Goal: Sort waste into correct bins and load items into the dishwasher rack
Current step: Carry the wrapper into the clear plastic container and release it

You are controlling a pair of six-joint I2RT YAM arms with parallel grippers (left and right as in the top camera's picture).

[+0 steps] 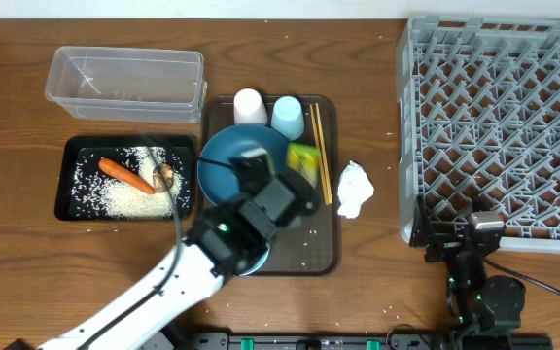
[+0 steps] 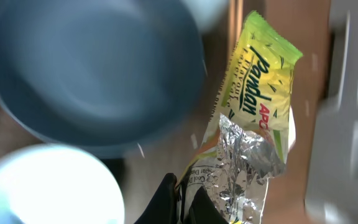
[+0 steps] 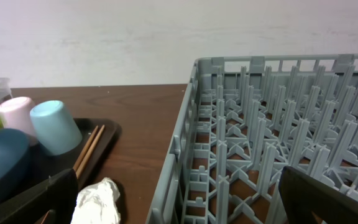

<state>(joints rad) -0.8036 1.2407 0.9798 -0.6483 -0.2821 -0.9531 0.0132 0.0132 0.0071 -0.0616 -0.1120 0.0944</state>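
Left hand (image 2: 182, 190) over the right side of the dark brown serving tray (image 1: 311, 253) at mid-worktop. Its fingers (image 2: 160, 202) are clenched on the lower edge of the shiny green-yellow foil wrapper (image 2: 253, 118). The wrapper's silver inner side is crumpled near the grip, and the wrapper shows sharp against a blurred background. Large dark blue plate (image 1: 231, 156) on the tray's left half, partly under the arm. Smaller light blue bowl (image 2: 42, 186) beside the plate toward the near edge, mostly hidden in the overhead view. White cup (image 1: 249, 107) and light blue cup (image 1: 288, 117) side by side at the tray's far end. Wooden chopsticks (image 1: 319, 146) lie along the tray's right rim. Crumpled white tissue (image 1: 355, 188) on bare worktop between the serving tray and the large grey plastic lattice rack (image 1: 499, 117), which fills the far right corner. Shallow black rectangular tray (image 1: 63, 180) toward the left edge holds the orange carrot (image 1: 124, 172), loose white rice (image 1: 129, 199) and the small brown food lump (image 1: 163, 175) at the carrot's right end. Clear plastic rectangular tub (image 1: 124, 78) just beyond the black tray, toward the far left corner. Right hand (image 3: 179, 193) raised by the rack's near left corner, fingers spread wide, released.
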